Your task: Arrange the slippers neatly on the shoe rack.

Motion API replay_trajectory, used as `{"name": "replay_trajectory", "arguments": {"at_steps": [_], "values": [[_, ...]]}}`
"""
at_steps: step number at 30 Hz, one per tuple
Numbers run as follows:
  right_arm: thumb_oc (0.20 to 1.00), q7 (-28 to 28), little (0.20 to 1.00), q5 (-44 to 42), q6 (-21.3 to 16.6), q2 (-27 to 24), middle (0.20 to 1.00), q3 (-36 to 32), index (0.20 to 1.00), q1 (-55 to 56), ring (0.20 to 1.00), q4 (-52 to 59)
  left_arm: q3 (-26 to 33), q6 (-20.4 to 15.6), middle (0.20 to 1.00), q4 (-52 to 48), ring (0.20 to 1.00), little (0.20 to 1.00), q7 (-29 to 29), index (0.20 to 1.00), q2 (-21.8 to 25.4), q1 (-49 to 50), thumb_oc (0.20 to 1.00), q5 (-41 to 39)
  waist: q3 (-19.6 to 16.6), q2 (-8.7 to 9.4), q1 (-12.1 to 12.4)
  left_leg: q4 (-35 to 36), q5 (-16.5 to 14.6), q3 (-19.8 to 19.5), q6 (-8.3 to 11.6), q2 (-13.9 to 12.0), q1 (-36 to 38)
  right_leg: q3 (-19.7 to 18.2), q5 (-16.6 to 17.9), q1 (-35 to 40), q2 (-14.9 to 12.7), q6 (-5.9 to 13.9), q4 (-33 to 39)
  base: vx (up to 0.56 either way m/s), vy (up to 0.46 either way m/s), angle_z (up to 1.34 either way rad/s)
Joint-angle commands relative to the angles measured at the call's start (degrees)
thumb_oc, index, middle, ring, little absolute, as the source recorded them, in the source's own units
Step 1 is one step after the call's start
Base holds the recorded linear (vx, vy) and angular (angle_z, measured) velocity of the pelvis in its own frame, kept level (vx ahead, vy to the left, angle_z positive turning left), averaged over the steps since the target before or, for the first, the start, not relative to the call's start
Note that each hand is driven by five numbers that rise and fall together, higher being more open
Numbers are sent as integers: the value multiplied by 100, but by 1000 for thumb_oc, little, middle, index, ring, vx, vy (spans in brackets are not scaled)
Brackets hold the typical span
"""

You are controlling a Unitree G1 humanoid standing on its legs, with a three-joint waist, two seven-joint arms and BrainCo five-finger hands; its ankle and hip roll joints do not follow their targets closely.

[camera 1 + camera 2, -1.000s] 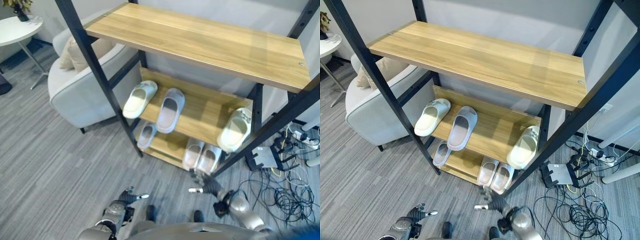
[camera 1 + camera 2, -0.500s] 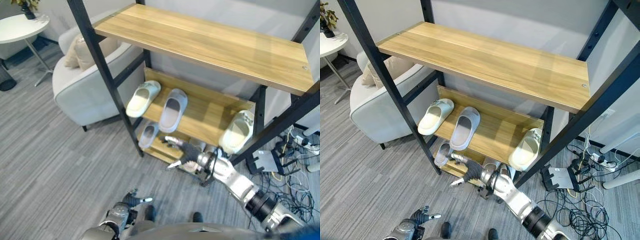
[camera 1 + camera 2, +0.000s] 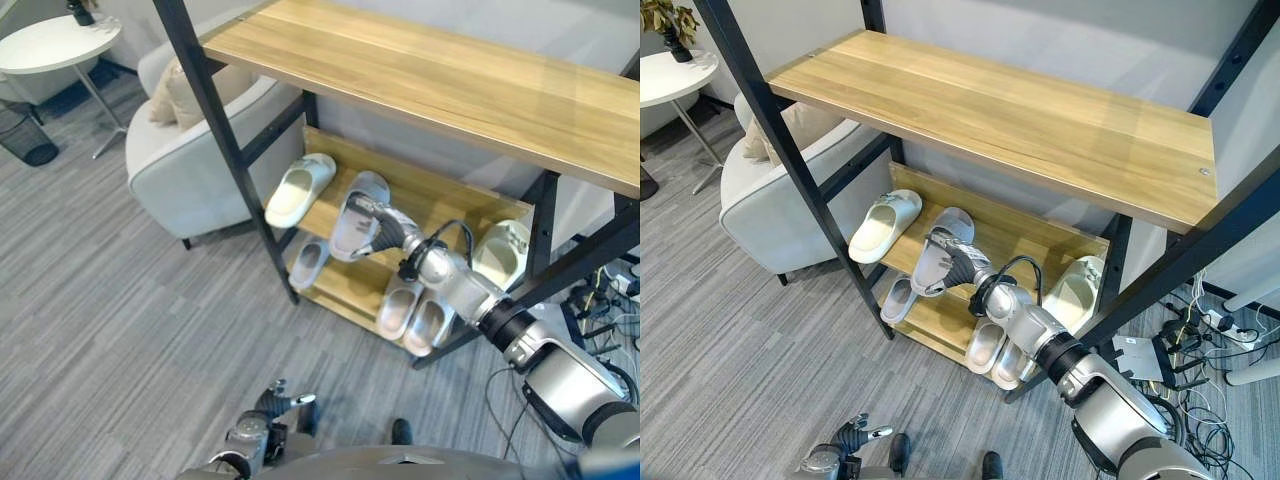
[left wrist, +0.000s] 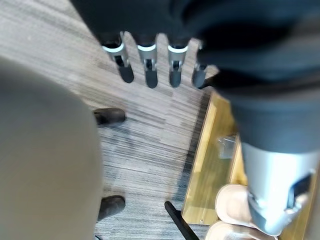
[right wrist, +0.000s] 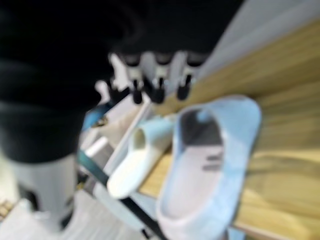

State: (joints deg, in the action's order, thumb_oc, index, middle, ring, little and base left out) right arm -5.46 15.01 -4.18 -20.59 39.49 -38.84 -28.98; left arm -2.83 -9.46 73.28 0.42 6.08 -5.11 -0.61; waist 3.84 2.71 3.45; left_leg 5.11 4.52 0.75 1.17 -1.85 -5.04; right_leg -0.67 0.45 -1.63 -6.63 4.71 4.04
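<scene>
Right now the right hand (image 3: pixel 385 228), fingers apart, hovers over the grey slipper (image 3: pixel 352 215); a clumsy nudge toward six o'clock could tip it off the middle shelf (image 3: pixel 430 215).

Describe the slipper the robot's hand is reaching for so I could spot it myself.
Find the shoe rack and look at its middle shelf. The pale lilac slipper is second from the left, right by the robot's right hand. Its neighbours on that shelf are cream, and its heel juts past the front edge.
</scene>
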Motion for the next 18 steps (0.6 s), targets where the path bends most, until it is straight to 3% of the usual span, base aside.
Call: {"name": "replay_trajectory", "arguments": {"at_steps": [1,7,11,18], "values": [[1000,-632,1000,233,-118,-25,1000,-56,1000,-1027,1000,-36,14,-192,1000,164,1000,1000,70,1000,-57,-361,1000,-120,514,-72,90,-11,-175,-32,-124,103,-171,-162,407,276,92,-102,-157,-19,43,0],[1000,-1562,1000,653,-114,-36,1000,-135,1000,-1566,1000,-729,83,-241,1000,111,1000,1000,41,1000,-60,-417,1000,-266,819,-81,179,-11,-168,-16,-114,138,-284,-185,390,237,77,-130,-150,-36,53,5],[1000,-2069,1000,877,221,-42,1000,-215,1000,-1691,1000,-1129,121,-331,1000,-38,1000,1000,16,1000,-142,-385,1000,-371,1004,-139,238,-11,-173,-6,-104,183,-336,-184,381,210,53,-147,-163,-41,51,0],[1000,-2411,1000,985,495,-60,1000,-215,1000,-1815,1000,-1431,110,-450,1000,-148,1000,1000,8,1000,-187,-382,1000,-468,1091,-213,252,-11,-226,-19,-100,246,-330,-201,387,201,15,-169,-180,-4,35,0]]}}
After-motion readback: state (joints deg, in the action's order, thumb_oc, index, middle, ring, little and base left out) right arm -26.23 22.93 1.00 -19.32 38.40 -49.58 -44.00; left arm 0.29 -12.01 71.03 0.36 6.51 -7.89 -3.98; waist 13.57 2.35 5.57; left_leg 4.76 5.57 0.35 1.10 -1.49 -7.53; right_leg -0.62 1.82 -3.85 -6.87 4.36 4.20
